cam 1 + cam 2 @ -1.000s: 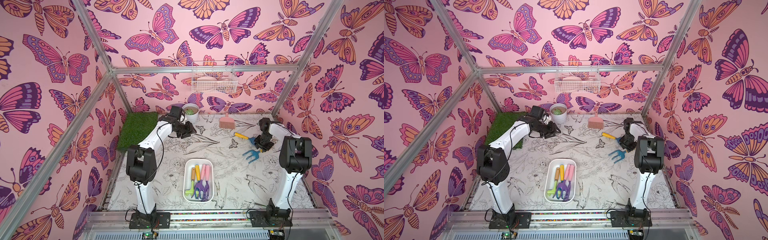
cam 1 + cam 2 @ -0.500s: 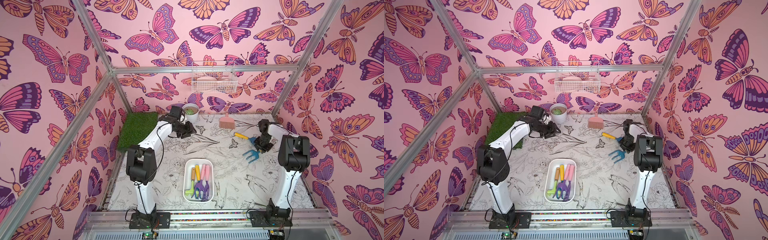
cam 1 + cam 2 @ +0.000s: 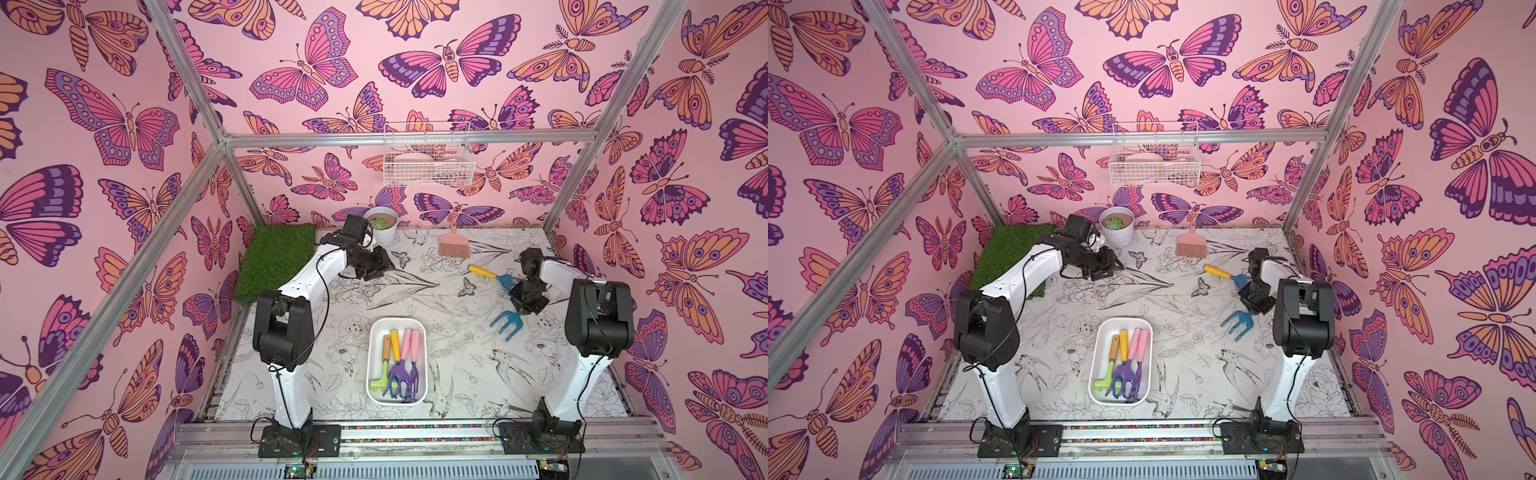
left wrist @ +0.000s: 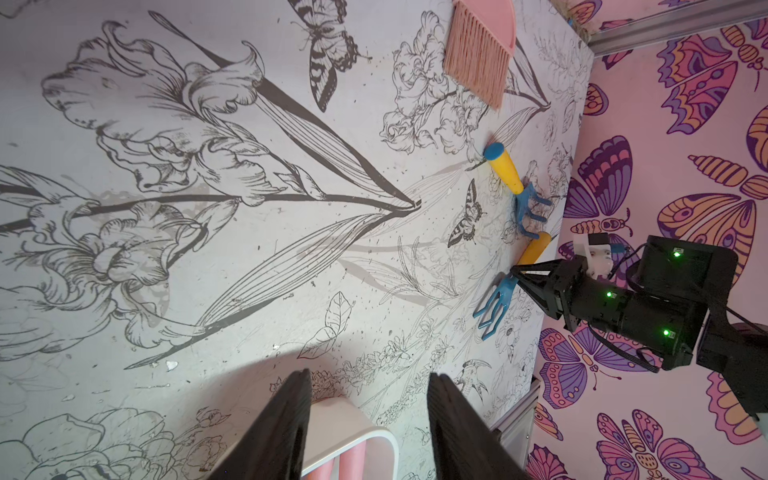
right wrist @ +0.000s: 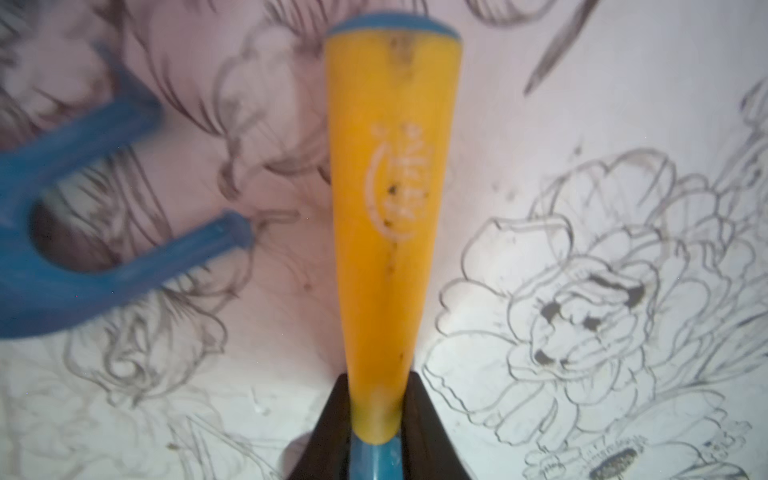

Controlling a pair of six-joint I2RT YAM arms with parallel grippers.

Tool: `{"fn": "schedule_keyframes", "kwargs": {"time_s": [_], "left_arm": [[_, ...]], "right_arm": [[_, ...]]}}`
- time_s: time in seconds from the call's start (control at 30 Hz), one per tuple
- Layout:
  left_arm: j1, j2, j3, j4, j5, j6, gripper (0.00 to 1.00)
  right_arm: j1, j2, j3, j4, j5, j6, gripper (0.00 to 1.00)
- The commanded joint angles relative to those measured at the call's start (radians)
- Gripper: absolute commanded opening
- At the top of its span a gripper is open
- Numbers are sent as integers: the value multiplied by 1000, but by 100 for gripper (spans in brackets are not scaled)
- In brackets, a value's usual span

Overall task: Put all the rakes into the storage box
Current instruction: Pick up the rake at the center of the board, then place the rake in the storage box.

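Rake (image 3: pixel 505 324) lies on the counter (image 3: pixel 457 374) right of centre, tines aimed lower-left toward the storage box (image 3: pixel 397 321), handle running up-right; right fingers (image 5: pixel 415 419), the nearer, pinch its handle neck, while left fingers (image 4: pixel 286 424) hover half-open, empty, upper left

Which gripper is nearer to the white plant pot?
Left. The left gripper is just in front of the plant pot, not touching; the right gripper is far off, gripping the blue rake.
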Motion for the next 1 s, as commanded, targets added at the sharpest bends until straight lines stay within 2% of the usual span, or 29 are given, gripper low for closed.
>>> {"fn": "schedule_keyframes", "kwargs": {"time_s": [0.0, 0.27, 0.5, 0.63, 0.97], "left_arm": [[-28, -62, -37, 17, -26, -11, 51], [-85, -157, -149, 40, -76, -43, 51], [-98, -258, -260, 53, -108, -70, 51], [-95, -301, -302, 50, -124, -76, 51], [-60, -406, -404, 14, -155, -79, 51]], "right_arm": [[-5, -62, -64, -29, -29, 8, 15], [-5, -221, -132, -34, -86, -76, 3], [36, -319, -167, -29, -226, -140, 0], [124, -351, -168, -28, -303, -137, 1], [439, -391, -71, -62, -328, -91, 3]]}}
